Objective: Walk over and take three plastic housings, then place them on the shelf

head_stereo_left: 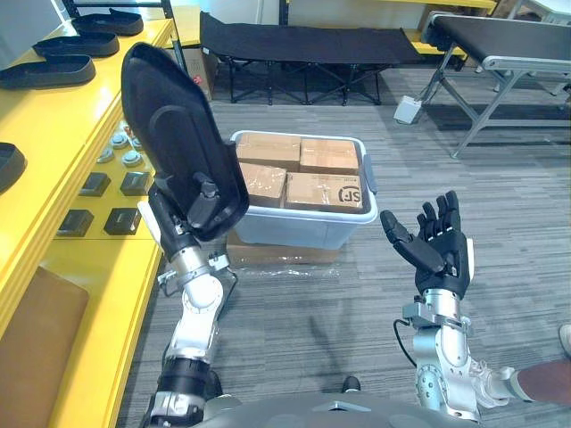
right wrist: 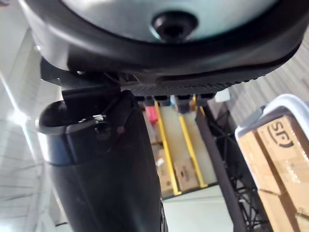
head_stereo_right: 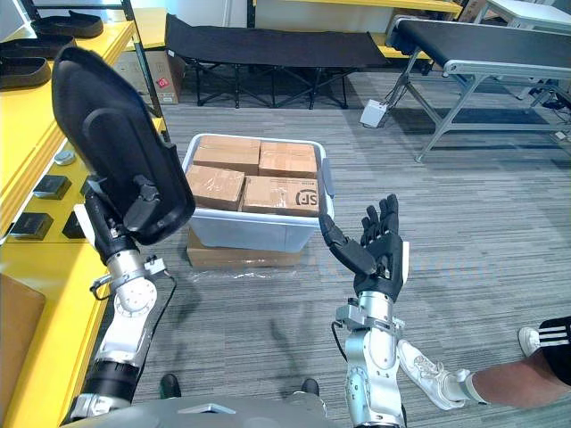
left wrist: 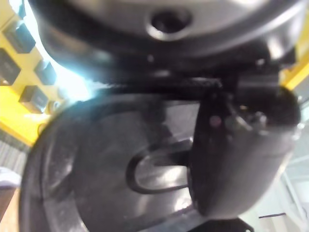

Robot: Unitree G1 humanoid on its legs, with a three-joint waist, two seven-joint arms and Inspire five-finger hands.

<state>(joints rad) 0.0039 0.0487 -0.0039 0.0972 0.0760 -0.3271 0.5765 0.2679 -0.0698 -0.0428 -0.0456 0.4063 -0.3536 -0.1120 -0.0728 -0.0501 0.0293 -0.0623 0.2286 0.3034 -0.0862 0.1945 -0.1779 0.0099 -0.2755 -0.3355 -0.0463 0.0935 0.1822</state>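
Left hand (head_stereo_left: 189,217) grips a smooth, oval black plastic housing (head_stereo_left: 168,125), held upright — right hand (head_stereo_left: 442,251) empty, fingers spread, above ribbed grey carpet (head_stereo_left: 348,308).

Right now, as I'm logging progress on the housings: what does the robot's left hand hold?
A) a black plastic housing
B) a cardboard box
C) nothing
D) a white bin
A: the left hand is curled round a black plastic housing held upright beside the yellow shelf, while the right hand is open and empty.
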